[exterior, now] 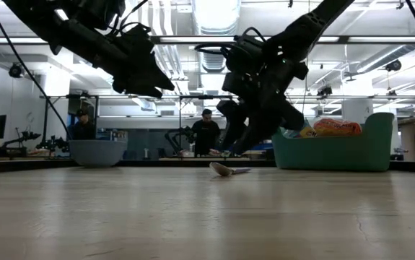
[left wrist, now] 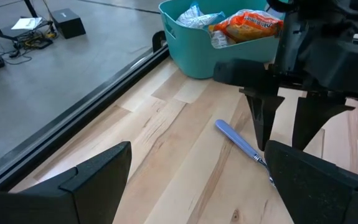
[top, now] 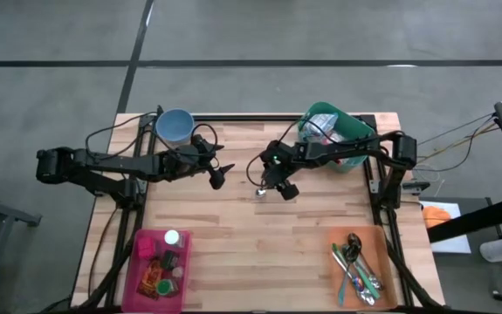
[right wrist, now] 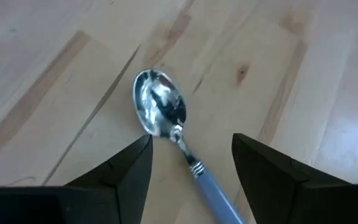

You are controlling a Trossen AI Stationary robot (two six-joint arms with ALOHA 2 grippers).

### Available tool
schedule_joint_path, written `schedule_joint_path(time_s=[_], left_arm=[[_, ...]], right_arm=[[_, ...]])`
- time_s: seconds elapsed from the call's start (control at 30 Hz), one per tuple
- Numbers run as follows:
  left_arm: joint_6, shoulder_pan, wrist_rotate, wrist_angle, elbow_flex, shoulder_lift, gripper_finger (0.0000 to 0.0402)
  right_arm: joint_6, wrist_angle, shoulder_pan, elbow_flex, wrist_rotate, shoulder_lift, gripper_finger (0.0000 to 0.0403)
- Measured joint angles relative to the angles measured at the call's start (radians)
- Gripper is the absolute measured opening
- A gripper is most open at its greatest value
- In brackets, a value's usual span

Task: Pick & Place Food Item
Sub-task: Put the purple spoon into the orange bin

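Glossy metal spoon [right wrist: 160,109], wood table [right wrist: 48,68]

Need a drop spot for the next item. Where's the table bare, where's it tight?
Bare: front centre between the pink tray and orange cutlery tray; also mid-table behind them. Tight: the back, where the blue bowl, left gripper, right gripper over the spoon and teal bin crowd.

Robotics lab or workshop hall, bare grey concrete floor [top: 320,35] with dark seams around a wooden surface [top: 251,235], exposed ceiling pipes and strip lights [exterior: 214,11], further workbenches with equipment behind, two people [exterior: 206,133] at the back, cables [left wrist: 4,43] trailing on the floor
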Motion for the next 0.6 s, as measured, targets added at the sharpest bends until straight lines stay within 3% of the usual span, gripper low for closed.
schedule_joint_path(time_s=[0.43, 0.6], left_arm=[[0.0, 0.0, 0.0, 0.0, 0.0, 0.0, 0.0372], [0.0, 0.0, 0.0, 0.0, 0.0, 0.0, 0.0372]], right_arm=[[0.179, 0.153, 0.051, -0.07, 0.004, 0.0, 0.0219], [0.333, 0.152, 0.134, -0.054, 0.209, 0.0, 0.0219]])
